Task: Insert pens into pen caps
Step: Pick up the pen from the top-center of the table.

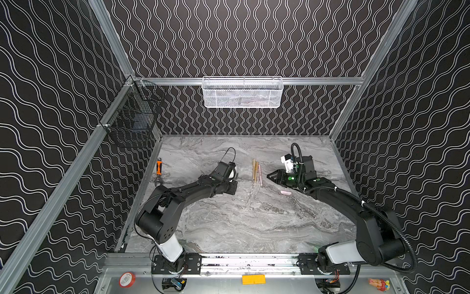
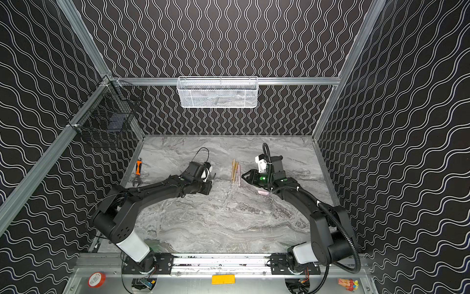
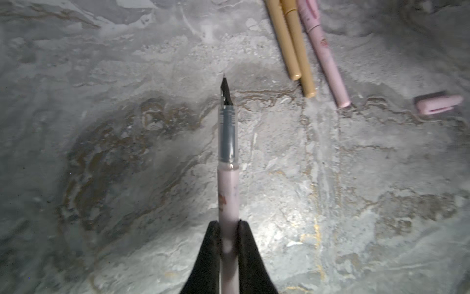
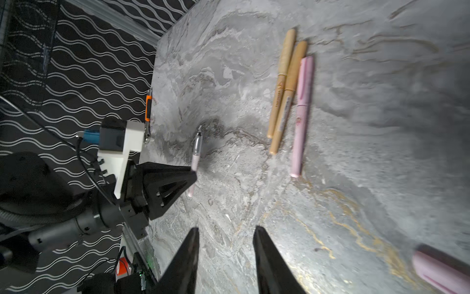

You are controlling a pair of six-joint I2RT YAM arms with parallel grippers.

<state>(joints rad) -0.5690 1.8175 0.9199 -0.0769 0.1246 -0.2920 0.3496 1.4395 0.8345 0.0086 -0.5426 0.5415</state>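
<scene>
Pink pen (image 3: 228,178) clamped in left gripper (image 3: 229,225), nib bare; right gripper (image 4: 225,231) parted, empty. We risk pen pivoting if pink cap (image 3: 438,103) meets it off-axis.

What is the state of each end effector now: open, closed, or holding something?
Left end effector: closed on the uncapped pink pen.
Right end effector: open, holding nothing.

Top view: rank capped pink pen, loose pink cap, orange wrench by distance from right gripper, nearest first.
From the right gripper:
1. capped pink pen: just off the fingertips, mid-table.
2. loose pink cap: beside the gripper's body, on the base side.
3. orange wrench: far across, by the left wall.
</scene>
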